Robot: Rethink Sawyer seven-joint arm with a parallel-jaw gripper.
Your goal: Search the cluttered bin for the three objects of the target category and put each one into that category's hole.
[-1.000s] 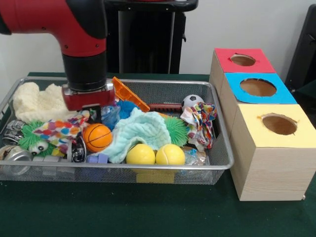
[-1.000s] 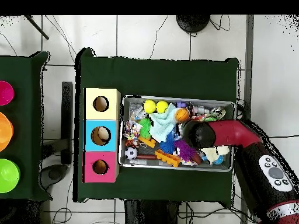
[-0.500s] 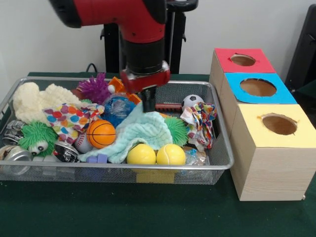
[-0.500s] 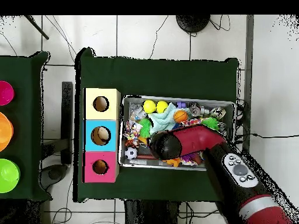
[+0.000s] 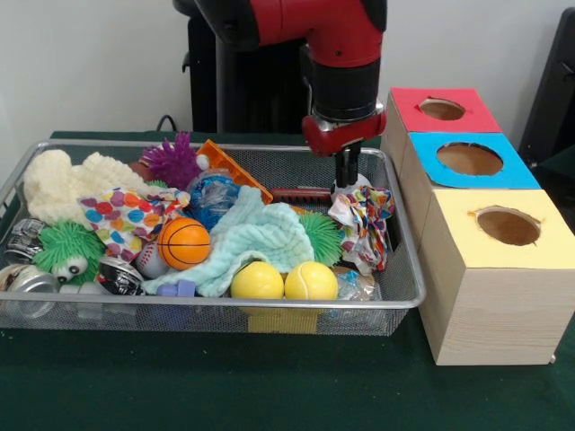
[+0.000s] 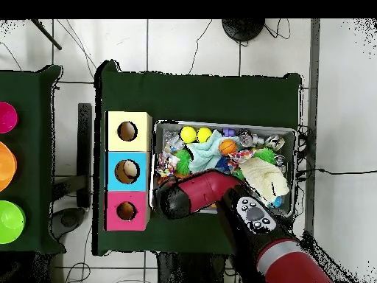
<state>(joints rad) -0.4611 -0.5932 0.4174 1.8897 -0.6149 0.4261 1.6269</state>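
Red and black arm reaching down over the right end of the wire mesh bin, gripper lowered onto the spot where a small soccer ball sits against the far rim; ball mostly hidden behind the dark fingers, only a sliver of white showing. The fingers are not closed on the ball, merely beside it. Just below, a crumpled patterned cloth draped against the bin's right wall. Along the near rim, two yellow balls touching side by side, with a mint-green towel heaped behind them and a small basketball to its left. Spiky green ball between towel and cloth. At the left end, a cream fluffy cloth, a spotted cloth, a purple spiky toy. Right of the bin, on the green table, three boxes in a row: red-topped, blue-topped, yellow-topped, each with a round hole.
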